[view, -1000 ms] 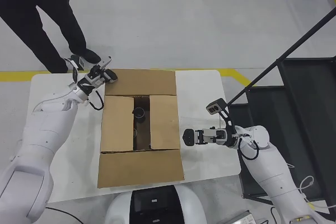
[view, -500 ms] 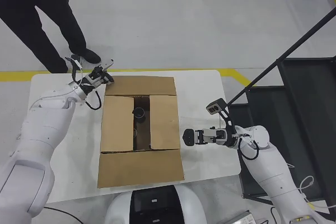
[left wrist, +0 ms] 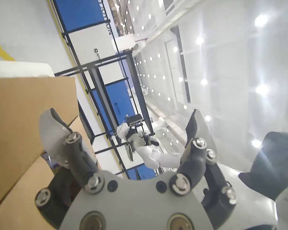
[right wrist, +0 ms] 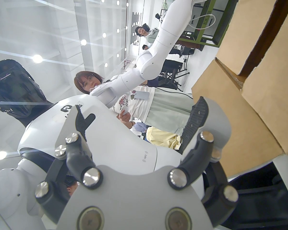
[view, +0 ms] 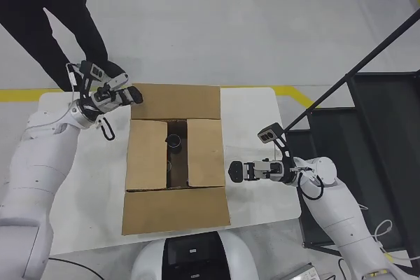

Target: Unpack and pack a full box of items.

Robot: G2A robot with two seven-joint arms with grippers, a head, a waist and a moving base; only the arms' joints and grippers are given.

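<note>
Inside part-open cardboard box point(view: 145, 155), dark item point(view: 173, 143)

The left pincer point(left wrist: 122, 120) is spread wide with nothing between its fingers. One finger point(left wrist: 52, 130) overlaps the edge of the cardboard box's point(left wrist: 26, 111) raised flap; whether they touch cannot be told. Beyond the box lies a corner of the white surface point(left wrist: 19, 69). Well past the box stand a black frame point(left wrist: 134, 82) and the other arm point(left wrist: 156, 158).

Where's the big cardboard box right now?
In the top view, the cardboard box sits in the middle of the white table, with the left claw by its far corner and the right claw beside its opposite side.
</note>
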